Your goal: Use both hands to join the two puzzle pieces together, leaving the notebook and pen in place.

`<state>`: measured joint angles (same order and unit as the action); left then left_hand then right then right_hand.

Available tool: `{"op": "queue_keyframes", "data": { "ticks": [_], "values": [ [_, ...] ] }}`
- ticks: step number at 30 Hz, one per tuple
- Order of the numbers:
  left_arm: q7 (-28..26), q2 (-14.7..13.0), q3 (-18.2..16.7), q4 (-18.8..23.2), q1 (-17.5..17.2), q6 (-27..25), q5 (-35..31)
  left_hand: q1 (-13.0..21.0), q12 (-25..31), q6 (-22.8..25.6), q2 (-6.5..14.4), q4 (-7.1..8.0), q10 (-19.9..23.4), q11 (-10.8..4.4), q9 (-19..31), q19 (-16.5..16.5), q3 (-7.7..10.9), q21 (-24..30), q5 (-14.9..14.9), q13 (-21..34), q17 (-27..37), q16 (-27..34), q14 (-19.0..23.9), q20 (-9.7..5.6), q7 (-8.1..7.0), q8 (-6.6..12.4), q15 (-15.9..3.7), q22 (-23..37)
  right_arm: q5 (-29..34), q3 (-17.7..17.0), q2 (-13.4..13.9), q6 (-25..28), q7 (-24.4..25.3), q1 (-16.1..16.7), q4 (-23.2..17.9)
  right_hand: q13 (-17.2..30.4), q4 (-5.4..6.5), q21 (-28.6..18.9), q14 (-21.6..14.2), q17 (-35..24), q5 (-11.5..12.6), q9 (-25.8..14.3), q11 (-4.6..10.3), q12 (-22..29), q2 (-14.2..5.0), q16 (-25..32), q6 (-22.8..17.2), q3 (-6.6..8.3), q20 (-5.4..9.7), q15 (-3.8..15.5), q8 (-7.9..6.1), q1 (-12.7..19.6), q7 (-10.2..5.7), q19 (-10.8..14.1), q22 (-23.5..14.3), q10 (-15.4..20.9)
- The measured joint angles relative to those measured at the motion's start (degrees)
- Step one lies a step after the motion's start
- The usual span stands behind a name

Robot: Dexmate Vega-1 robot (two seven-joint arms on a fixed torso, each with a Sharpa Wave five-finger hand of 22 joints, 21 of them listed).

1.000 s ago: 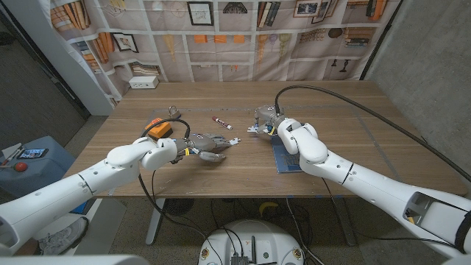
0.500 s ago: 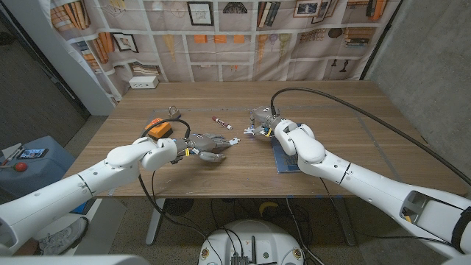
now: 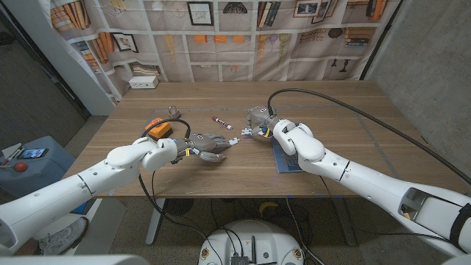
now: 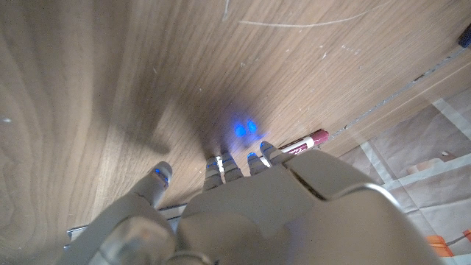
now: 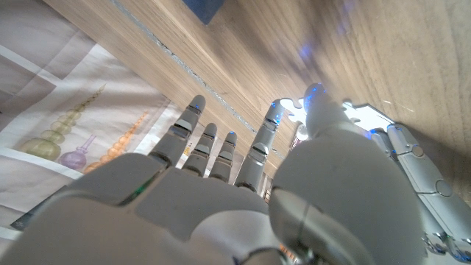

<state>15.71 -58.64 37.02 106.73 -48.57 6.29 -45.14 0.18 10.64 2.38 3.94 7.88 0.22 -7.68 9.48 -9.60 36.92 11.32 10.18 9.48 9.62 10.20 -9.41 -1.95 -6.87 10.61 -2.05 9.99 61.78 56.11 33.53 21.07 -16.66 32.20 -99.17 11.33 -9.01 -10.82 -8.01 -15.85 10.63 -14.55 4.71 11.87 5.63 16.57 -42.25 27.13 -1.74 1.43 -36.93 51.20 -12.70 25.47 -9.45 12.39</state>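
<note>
Now my left hand [image 3: 210, 145] is low over the middle of the table [image 3: 346, 110], its arm coming in from the near left. In the left wrist view the fingers [image 4: 221, 168] reach out side by side over bare wood with the thumb set apart from them. I see nothing held between them. A blue glow lies on the wood just past the fingertips.

My right hand [image 3: 259, 121] is to the right of the left and a little farther out. In the right wrist view its fingers [image 5: 188, 125] are stretched out and slightly apart. The thumb's tip is at a pale puzzle piece [image 5: 358, 114], which in the head view shows as a small white shape [image 3: 247, 131] at the hand's left edge. I cannot tell whether I pinch it or only touch it. The second piece shows as a small white shape at my left hand's fingertips.

The pen [image 3: 221, 122], white with a dark red cap, lies on the table between my two hands and a little farther away. The blue notebook [image 3: 282, 157] lies under my right forearm, on the near side of that hand. An orange object [image 3: 157, 126] sits far left of my left hand.
</note>
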Motion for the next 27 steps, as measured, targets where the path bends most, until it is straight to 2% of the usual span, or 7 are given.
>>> {"op": "queue_keyframes", "data": {
  "ticks": [27],
  "values": [
    [0.2, 0.3, 0.1, -0.4, 0.7, 0.5, -0.2, 0.2, 0.0, 0.4, 0.2, -0.40, 0.0, 0.01, 0.0, 0.0, 0.41, 0.0, 0.0, 0.2, 0.0, 0.0, 0.0, 0.00, 0.01, -0.03, 0.00, 0.0, 1.0, 0.8, -0.1, -5.3, 1.6, -1.3, 2.1, 0.0, 0.00, 0.0, -0.3, 0.0, 0.0, 0.2, 0.31, 0.0, 0.00, 0.0, 0.0, 0.00, 0.00, 0.31, 0.36, 0.0, 0.00, 0.0, 0.0, 0.3]
  ]
}}
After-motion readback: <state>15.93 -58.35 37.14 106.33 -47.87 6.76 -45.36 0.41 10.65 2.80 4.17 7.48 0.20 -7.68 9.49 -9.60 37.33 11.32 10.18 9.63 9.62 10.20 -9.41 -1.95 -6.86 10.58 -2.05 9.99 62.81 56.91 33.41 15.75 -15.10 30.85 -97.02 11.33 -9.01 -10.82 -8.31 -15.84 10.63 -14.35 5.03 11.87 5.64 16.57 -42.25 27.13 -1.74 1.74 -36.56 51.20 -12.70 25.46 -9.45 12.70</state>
